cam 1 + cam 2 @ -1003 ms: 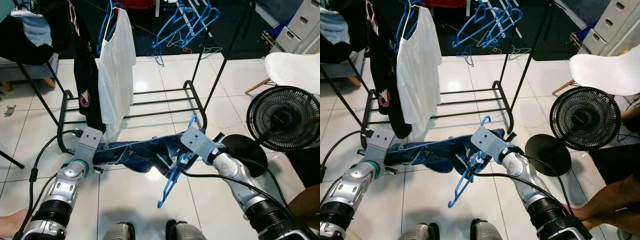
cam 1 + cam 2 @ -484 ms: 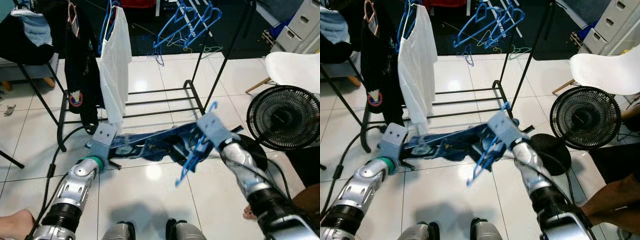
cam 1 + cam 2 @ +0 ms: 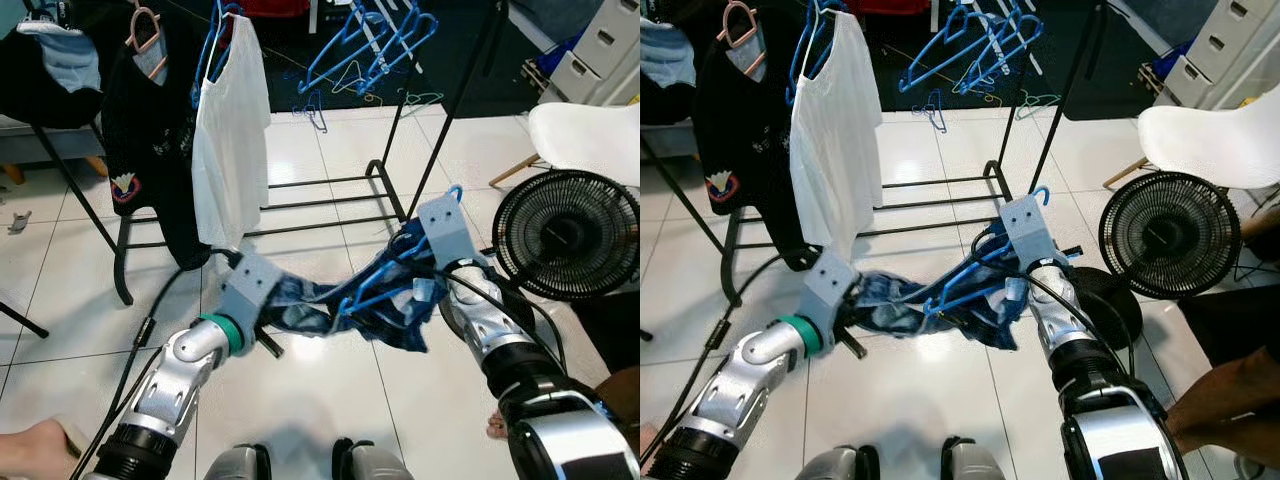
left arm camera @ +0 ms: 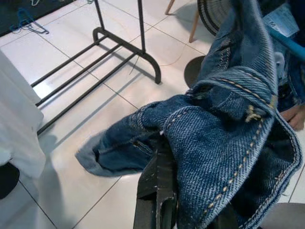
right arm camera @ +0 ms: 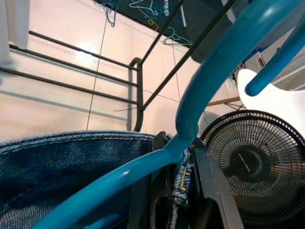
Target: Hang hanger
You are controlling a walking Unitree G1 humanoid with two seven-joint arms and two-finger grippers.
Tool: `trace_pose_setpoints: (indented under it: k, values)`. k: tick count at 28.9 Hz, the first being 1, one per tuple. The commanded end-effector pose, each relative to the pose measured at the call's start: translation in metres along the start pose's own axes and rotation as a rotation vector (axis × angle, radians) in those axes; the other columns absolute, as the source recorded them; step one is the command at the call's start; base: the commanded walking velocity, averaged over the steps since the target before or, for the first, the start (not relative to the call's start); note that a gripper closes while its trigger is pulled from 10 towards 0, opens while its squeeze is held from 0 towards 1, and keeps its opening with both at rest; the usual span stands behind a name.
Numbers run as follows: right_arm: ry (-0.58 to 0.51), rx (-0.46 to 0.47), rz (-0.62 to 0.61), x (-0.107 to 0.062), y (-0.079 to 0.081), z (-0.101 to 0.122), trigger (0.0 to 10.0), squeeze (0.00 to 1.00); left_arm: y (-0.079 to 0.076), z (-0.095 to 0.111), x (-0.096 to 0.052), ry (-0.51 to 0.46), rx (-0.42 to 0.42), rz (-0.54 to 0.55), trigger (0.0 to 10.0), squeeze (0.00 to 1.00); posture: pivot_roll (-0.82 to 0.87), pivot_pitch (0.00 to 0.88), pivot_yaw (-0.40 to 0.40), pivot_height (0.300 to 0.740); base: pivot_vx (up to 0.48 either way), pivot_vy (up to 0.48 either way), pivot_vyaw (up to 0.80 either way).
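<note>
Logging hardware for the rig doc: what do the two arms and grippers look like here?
Both arms are silver metal with black ribbed joint sections and black cables looping alongside. The left arm has a green ring at the wrist; each wrist carries a grey boxy block. The left gripper and right gripper have long black fingers.

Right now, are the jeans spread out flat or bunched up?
Bunched up. The jeans sag in crumpled folds between the left gripper and the right gripper, above the floor, with the blue hanger across them.

Silver arms, green-ringed left wrist (image 3: pixel 222 334)
</note>
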State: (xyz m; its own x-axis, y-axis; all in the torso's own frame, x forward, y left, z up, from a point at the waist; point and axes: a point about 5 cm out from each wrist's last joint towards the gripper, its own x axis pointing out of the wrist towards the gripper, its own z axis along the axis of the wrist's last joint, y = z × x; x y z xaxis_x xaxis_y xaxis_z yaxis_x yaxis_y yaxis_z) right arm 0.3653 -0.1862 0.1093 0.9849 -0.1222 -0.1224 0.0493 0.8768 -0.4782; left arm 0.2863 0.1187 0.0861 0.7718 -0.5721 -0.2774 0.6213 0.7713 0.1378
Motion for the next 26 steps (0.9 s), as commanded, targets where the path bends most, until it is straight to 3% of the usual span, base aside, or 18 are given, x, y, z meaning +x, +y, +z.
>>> trace_pose_setpoints:
  k: [1, 8, 11, 16, 19, 26]
  values:
    - [0.022, 0.004, -0.032, 0.0, -0.005, -0.005, 0.0, 0.0, -0.001, 0.0, -0.002, 0.001, 0.019, -0.012, 10.0, 0.0, 0.02, 0.049, 0.015, 0.733, 0.0, 0.0, 0.0]
    - [0.025, -0.031, -0.047, 0.003, -0.005, -0.004, 0.0, 0.0, -0.01, 0.008, 0.001, -0.016, 0.025, -0.081, 10.0, 0.0, 0.02, 0.044, 0.012, 0.733, 0.0, 0.0, 0.0]
    - [0.028, -0.193, -0.06, 0.004, -0.007, -0.008, 0.0, 0.0, -0.017, 0.033, -0.002, -0.086, -0.014, -0.171, 10.0, 0.0, 0.02, 0.044, 0.011, 0.733, 0.0, 0.0, 0.0]
    - [0.019, -0.247, -0.092, 0.006, -0.012, -0.008, 0.0, 0.0, -0.022, 0.044, -0.01, -0.114, -0.03, -0.228, 10.0, 0.0, 0.03, 0.047, 0.01, 0.733, 0.0, 0.0, 0.0]
    - [-0.029, -0.373, -0.105, 0.008, -0.011, -0.001, 0.0, 0.0, -0.026, 0.061, -0.011, -0.146, -0.096, -0.285, 10.0, 0.0, 0.03, 0.047, 0.01, 0.733, 0.0, 0.0, 0.0]
    - [-0.015, -0.382, -0.123, 0.01, -0.015, -0.001, 0.0, 0.0, -0.032, 0.072, -0.015, -0.161, -0.097, -0.335, 10.0, 0.0, 0.02, 0.049, 0.012, 0.733, 0.0, 0.0, 0.0]
